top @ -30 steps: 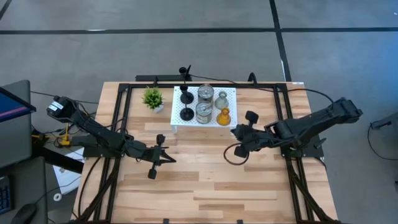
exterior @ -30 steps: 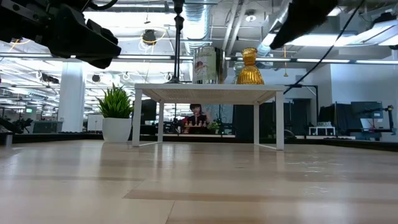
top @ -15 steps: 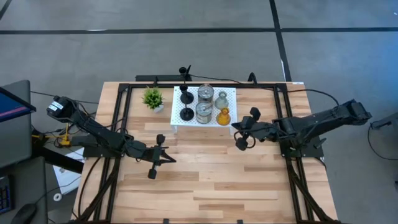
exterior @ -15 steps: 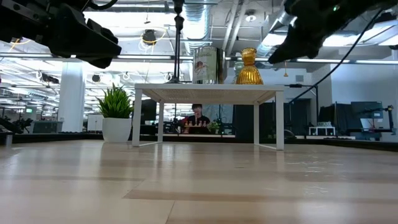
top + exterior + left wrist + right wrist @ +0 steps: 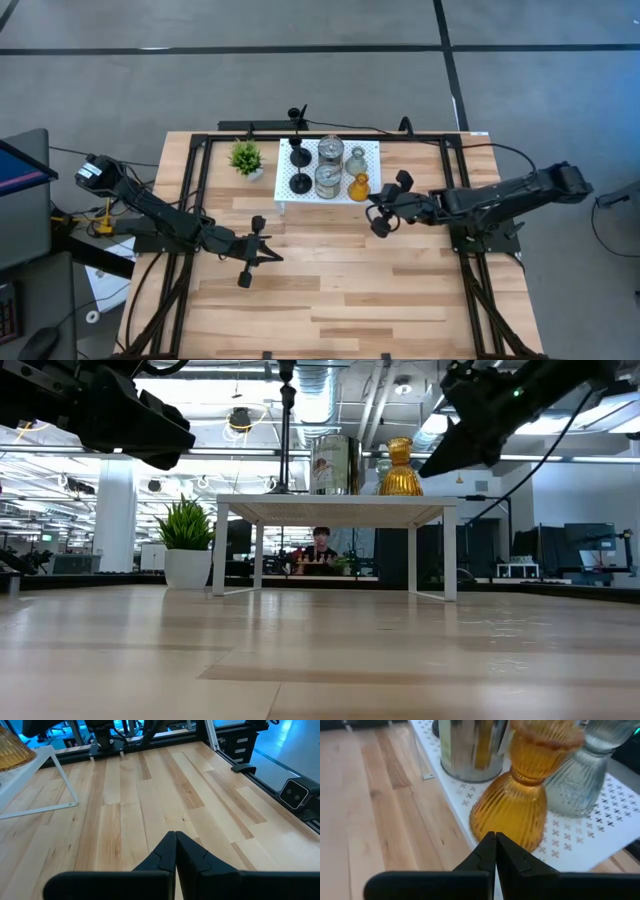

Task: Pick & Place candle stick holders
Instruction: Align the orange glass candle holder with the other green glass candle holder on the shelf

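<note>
**Right gripper closed beside the amber holder**

The amber candle stick holder [image 5: 520, 795] stands upright on the white perforated stand [image 5: 300, 186], long axis vertical, mouth up, beside the greyish bell-shaped holder [image 5: 590, 775]. The right gripper [image 5: 372, 212], fingers pressed together and empty, hovers just beside it. The left gripper [image 5: 274, 257], also closed and empty, waits over bare wooden table [image 5: 400, 290].

Ribbed amber holder [image 5: 512, 812], greyish ribbed holder [image 5: 585, 780], white stand [image 5: 570, 840] punched with crosses, pale wood-plank table [image 5: 330, 290]
</note>
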Action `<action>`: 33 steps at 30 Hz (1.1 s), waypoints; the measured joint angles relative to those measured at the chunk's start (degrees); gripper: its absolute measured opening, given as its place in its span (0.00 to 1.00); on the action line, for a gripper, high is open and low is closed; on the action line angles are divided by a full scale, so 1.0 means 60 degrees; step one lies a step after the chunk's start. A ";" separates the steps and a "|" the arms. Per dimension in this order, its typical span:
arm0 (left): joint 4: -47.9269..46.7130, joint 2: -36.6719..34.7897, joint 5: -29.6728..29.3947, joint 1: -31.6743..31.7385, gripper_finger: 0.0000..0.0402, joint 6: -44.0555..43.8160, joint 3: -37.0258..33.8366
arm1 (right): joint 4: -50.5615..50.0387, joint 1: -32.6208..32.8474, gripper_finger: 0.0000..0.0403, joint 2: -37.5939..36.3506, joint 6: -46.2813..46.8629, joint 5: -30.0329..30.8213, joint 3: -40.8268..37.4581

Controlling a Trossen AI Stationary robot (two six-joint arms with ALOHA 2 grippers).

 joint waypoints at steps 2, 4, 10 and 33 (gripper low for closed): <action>0.0000 0.0000 0.0000 0.0004 0.01 0.0003 0.0000 | 0.0094 -0.0054 0.00 0.0173 -0.0001 -0.0054 0.0000; 0.0002 0.0000 0.0000 0.0003 0.01 0.0000 0.0000 | 0.0169 -0.0072 0.00 0.0287 0.0000 -0.0054 0.0000; 0.0000 0.0000 -0.0001 0.0004 0.01 0.0004 0.0000 | 0.0632 -0.0160 0.00 0.0425 -0.0226 -0.0065 0.0000; 0.0002 0.0000 0.0000 0.0003 0.01 0.0004 0.0000 | 0.0449 -0.0672 0.00 0.0371 -0.0195 -0.0060 0.0004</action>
